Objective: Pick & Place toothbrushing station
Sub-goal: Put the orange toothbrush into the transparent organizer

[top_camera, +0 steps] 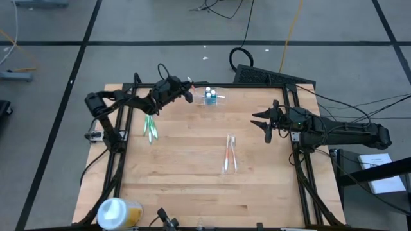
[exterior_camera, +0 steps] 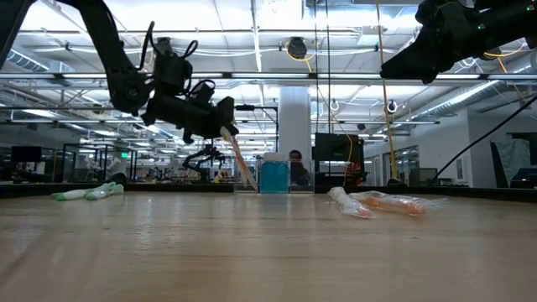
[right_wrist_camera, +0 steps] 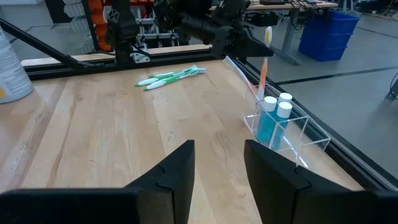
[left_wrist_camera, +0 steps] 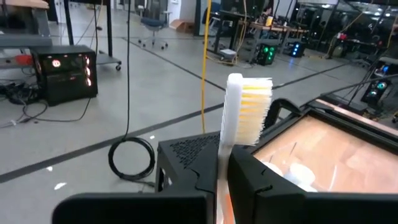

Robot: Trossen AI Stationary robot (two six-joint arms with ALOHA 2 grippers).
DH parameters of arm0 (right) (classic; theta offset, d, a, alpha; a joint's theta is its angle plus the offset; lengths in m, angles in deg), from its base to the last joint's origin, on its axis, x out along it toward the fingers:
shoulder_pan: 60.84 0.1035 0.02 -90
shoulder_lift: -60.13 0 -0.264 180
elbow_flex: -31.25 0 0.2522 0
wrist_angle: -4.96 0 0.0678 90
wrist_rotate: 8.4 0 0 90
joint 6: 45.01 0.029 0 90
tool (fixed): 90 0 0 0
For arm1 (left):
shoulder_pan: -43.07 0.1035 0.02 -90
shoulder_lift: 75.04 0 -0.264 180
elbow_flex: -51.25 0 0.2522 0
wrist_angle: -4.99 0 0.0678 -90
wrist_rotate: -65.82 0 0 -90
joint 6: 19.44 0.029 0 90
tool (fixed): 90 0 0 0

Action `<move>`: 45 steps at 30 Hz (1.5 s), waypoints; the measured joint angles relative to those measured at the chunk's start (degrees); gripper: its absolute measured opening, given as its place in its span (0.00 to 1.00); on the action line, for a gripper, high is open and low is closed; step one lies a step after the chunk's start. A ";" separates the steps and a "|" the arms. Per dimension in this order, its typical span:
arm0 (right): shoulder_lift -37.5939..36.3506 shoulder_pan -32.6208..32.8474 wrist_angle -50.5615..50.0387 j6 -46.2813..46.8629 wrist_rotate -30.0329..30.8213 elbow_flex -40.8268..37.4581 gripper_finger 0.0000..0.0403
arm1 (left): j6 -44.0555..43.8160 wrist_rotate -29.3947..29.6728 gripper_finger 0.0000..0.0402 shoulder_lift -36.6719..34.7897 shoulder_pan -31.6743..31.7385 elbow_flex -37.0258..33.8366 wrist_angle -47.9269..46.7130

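Left gripper [top_camera: 188, 94] holds an orange-handled toothbrush with white bristles [left_wrist_camera: 244, 118] just beside the clear plastic toothbrushing station [top_camera: 211, 97].

The station stands at the far edge of the wooden table [top_camera: 186, 173], with blue bottles inside; the toothbrush is clamped tight and tilted toward the station; the right gripper [top_camera: 262, 122] hangs above the table, well apart from the station, fingers parted and holding nothing; green toothbrushes [top_camera: 150, 128] lie near the left gripper's side of the station.

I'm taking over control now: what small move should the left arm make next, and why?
Probably lower the toothbrush a little further into the clear holder. The left end effector is shut on its handle, bristles up, tilted, its lower end near the holder's edge beside the blue bottles. The right end effector waits open, clear of it.
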 joint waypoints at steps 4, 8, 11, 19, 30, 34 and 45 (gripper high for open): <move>0.00 -0.01 0.00 0.00 0.00 0.00 0.32 | -1.01 0.02 0.12 0.25 0.00 0.00 0.09; 0.00 0.00 0.00 -0.13 0.00 0.00 0.32 | -0.81 0.02 0.20 0.25 -0.11 0.00 0.17; 0.00 0.01 0.00 -0.17 0.00 0.00 0.32 | -0.78 0.02 0.23 0.25 -0.11 0.00 0.21; 0.00 0.01 0.00 -0.18 -0.01 0.00 0.32 | -0.83 -0.01 0.24 -0.07 -0.11 -0.02 0.21; 0.00 0.01 0.00 -0.04 -0.04 0.00 0.32 | 2.20 -0.07 0.24 -8.62 -1.99 -0.02 0.02; 0.00 -0.01 0.00 -0.02 -0.04 0.00 0.32 | 2.10 -0.20 0.24 -9.13 -3.11 -0.02 -0.54; -0.02 -0.01 0.02 0.00 -0.04 0.00 0.32 | 2.21 1.38 0.24 -9.06 -3.58 -0.02 -13.99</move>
